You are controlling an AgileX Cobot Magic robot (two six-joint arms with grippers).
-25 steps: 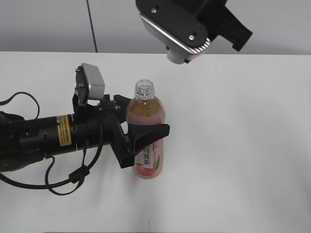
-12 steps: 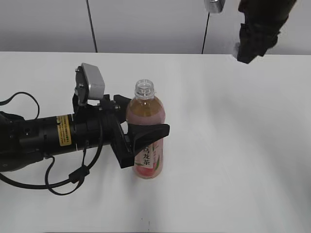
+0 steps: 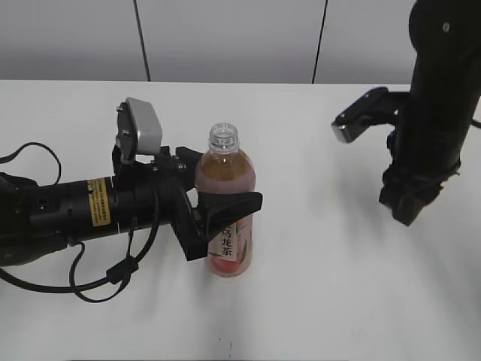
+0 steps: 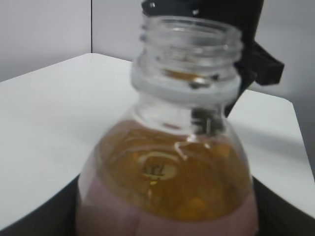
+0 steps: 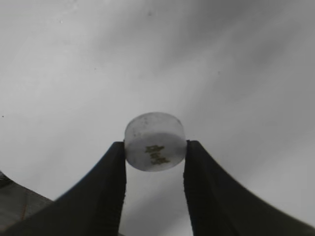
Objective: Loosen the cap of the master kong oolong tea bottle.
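Note:
The master kong oolong tea bottle (image 3: pixel 227 218) stands upright on the white table, its clear threaded neck open and bare. It fills the left wrist view (image 4: pixel 167 172). My left gripper (image 3: pixel 218 222) is shut on the bottle's body from the left. My right gripper (image 3: pixel 409 207) hangs low over the table at the right, well away from the bottle. In the right wrist view it (image 5: pixel 155 150) is shut on the small white cap (image 5: pixel 155 141), which shows a small dark mark on top.
The white table (image 3: pixel 316 301) meets a grey wall at the back. A black cable (image 3: pixel 90 289) loops beside the left arm at the front left.
My right arm has swung from above the bottle's neck to the right and down toward the table, carrying the cap. The left gripper and the bottle have not moved.

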